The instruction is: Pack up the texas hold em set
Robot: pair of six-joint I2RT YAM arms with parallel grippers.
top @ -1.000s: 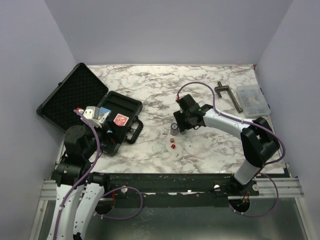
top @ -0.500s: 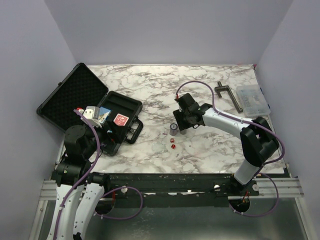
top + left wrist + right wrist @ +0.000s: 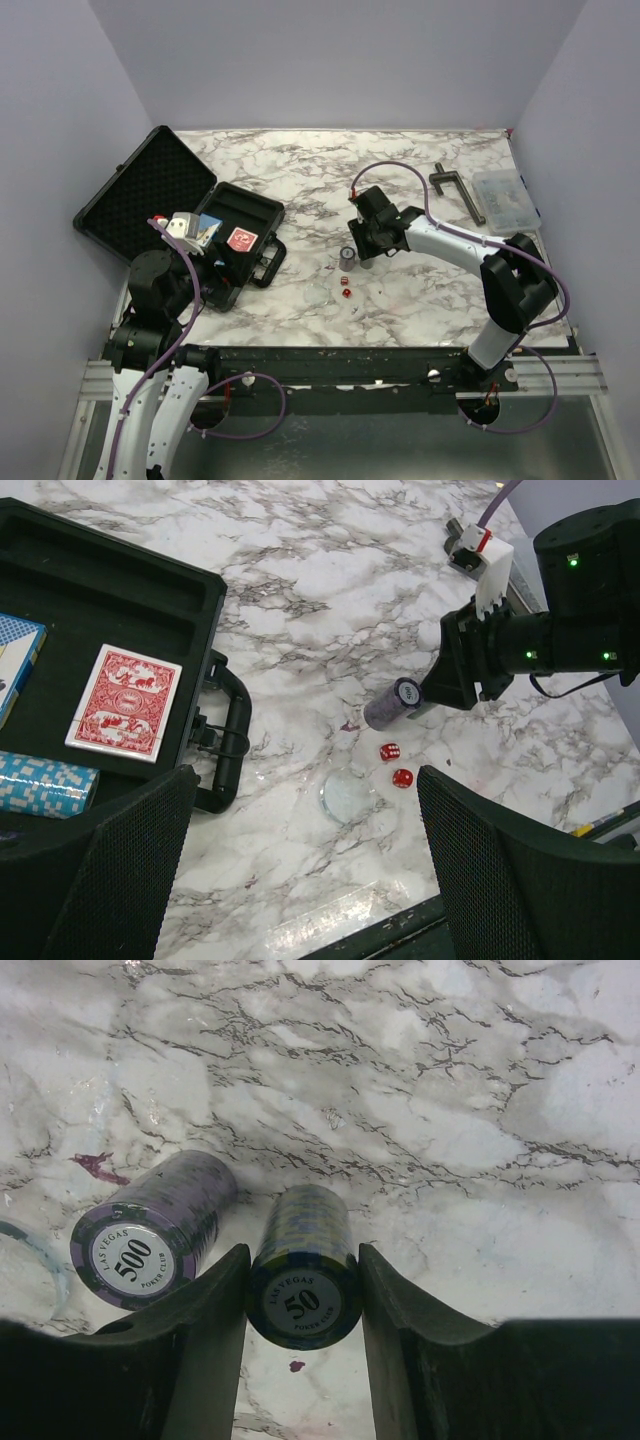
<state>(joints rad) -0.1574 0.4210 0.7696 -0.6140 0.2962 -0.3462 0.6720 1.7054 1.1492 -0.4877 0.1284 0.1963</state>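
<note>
**R gripper clamped on a chip stack, L gripper wide open at the case**

The R gripper (image 3: 303,1256) is low over the middle of the table (image 3: 300,170). Its two fingers (image 3: 205,1350) lie against both sides of the 50 stack (image 3: 304,1285), which stands upright on the marble – so the grip is closed on this stack. The 500 stack (image 3: 150,1242) also stands upright, just beside the outer face of one finger. Whether it touches the finger, I cannot tell. In the top view the 500 stack shows, while the 50 stack is partly hidden under the gripper.

Two red dice (image 3: 389,751) sit close together near the 500 stack, on the side toward the arm bases. A clear disc (image 3: 345,792) lies flat just beside them.

The case (image 3: 150,185) stands open at the left of the table, w/ the lid folded back to the far left and its bumpy foam facing up. In the base:
- red deck (image 3: 125,702), lying flat
- blue deck (image 3: 12,665), cut by the picture edge
- blue stack (image 3: 45,785), on its side and partly behind the L finger

The handle (image 3: 228,730) points to the table centre.

The L gripper (image 3: 305,780) hovers over the near edge of the case base – fingers far apart, nothing between them.

At the far right the clamp (image 3: 458,192) and the clear box (image 3: 505,200) lie just beside each other, well apart from the chips
</note>
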